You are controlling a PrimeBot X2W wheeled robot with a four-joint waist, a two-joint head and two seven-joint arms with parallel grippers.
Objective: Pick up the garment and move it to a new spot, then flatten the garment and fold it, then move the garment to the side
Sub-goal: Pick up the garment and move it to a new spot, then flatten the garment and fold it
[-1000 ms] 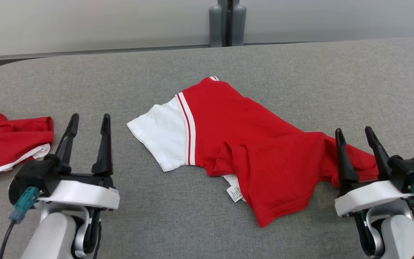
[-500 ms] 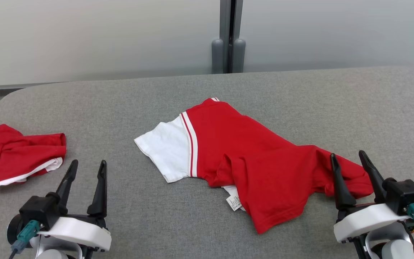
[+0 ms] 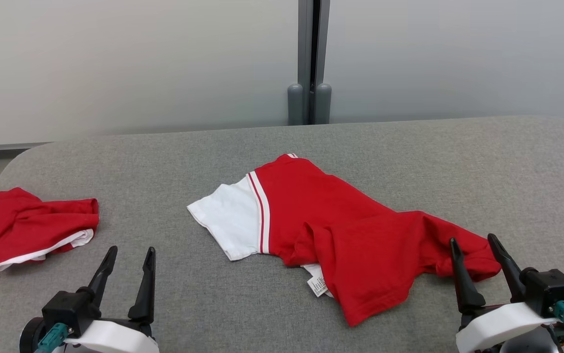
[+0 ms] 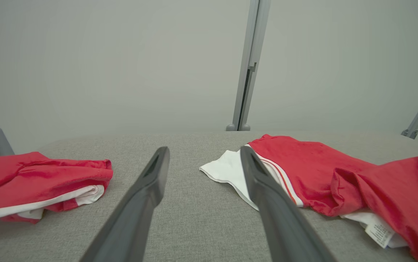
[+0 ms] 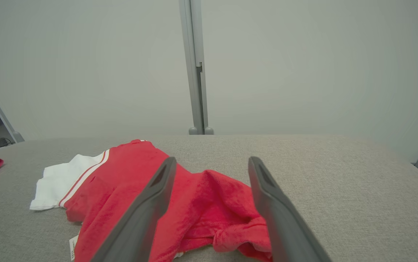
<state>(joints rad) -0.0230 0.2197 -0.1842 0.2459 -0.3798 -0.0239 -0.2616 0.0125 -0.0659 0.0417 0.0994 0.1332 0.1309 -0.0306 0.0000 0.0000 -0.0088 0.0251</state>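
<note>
1. Grey cloth is spread over the table (image 3: 409, 147), and a pale wall (image 3: 115, 63) with a grey post (image 3: 309, 59) is seen behind it
2. The red garment (image 3: 341, 230) is laid crumpled near the middle of the table, with its white sleeve (image 3: 228, 223) pointed to the left
3. Part of the garment is folded under itself, so its full shape cannot be made out
4. The words on its small label (image 3: 318, 286) are too tiny to be read
5. The garment's right end is partly hidden behind the right gripper (image 3: 472, 239), whose fingers are spread apart with nothing pinched; whether the cloth is touched cannot be told
6. The left gripper (image 3: 131, 250) is spread wide too, with nothing held, over bare table
7. A second red cloth (image 3: 22, 225) is bunched at the far left, well apart from the garment, and is cut off by the head view's edge
8. Both gripper bodies are cut off at the bottom edge
</note>
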